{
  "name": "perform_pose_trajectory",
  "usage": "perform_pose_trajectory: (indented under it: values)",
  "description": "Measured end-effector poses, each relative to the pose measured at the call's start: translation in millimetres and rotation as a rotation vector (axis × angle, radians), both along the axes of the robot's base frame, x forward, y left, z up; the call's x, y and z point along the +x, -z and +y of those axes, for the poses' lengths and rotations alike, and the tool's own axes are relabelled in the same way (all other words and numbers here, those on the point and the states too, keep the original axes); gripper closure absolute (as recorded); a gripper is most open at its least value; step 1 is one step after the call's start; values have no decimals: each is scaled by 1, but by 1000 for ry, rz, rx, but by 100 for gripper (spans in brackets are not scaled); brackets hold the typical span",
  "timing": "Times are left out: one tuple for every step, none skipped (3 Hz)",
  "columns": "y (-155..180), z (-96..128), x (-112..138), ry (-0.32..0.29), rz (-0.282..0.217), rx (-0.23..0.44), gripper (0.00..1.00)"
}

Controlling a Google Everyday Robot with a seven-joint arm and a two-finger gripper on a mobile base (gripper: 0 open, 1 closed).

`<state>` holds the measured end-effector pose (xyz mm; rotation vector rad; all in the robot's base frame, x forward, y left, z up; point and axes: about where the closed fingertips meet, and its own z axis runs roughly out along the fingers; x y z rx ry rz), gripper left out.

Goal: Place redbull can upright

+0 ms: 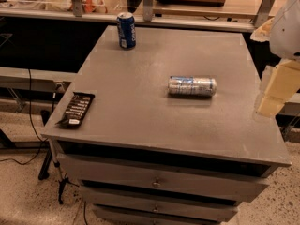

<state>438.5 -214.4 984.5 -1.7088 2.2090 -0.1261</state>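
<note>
redbull can lay sideways on worktop | pincer at right edge, fully open | risk: can could roll if nudged

Lab or workshop, by the look. Grey drawer cabinet serves as table. Speckled hard floor, loose black cables off the left edge. Wooden workbenches on metal legs beyond the far edge. Gripper hangs beside the right edge.
</note>
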Motion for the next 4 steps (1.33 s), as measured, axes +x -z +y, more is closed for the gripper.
perform_pose_trajectory:
  values:
    - [0, 0, 0, 0, 0, 0, 0]
    - [6, 14, 14, -34, -4, 28, 0]
    - [20, 46, 47, -95, 13, 62, 0]
    - [44, 73, 79, -126, 57, 44, 0]
